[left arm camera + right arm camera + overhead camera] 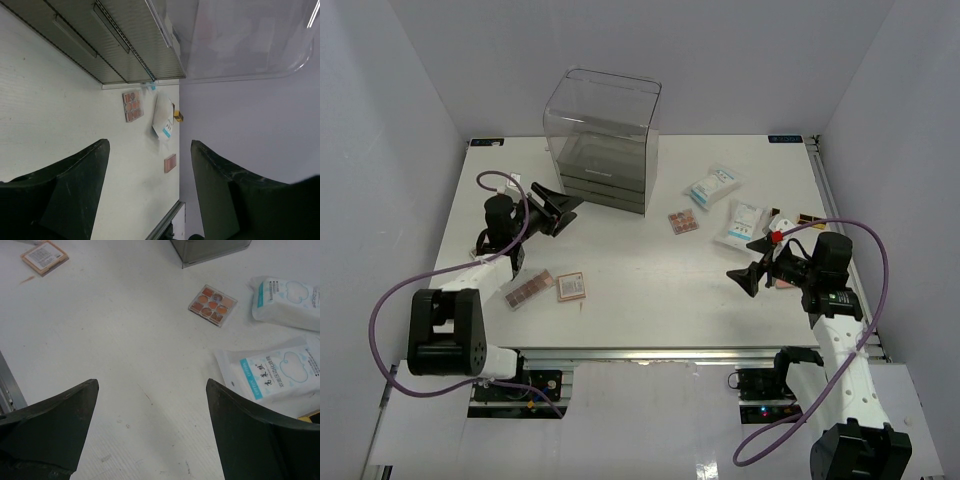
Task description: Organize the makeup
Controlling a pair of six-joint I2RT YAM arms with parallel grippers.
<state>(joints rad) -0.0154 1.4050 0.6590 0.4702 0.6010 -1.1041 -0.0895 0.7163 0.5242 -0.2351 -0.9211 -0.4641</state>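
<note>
Makeup [684, 222]: all loose on the tabletop [650, 300].

Top view: orange palette [571, 286] and brown palette [528, 289] lie side by side near the left arm. Multi-pan palette [682, 220] sits just to the right of the clear drawer box [603, 120], with far packet [712, 186] and near packet [745, 224] to its right. Pink palette [783, 284] is partly hidden behind the right gripper [742, 262]. Dark bits [809, 217] are too small to identify. Left gripper [565, 210] faces the box.

Left wrist: jaws spread, empty. Drawer fronts cut off at top, packet print unreadable.

Right wrist: jaws spread, empty. Near packet shows blue Chinese print and a cloud outline, characters too small to read, cut by the frame edge. Orange palette's white label is illegible.
</note>
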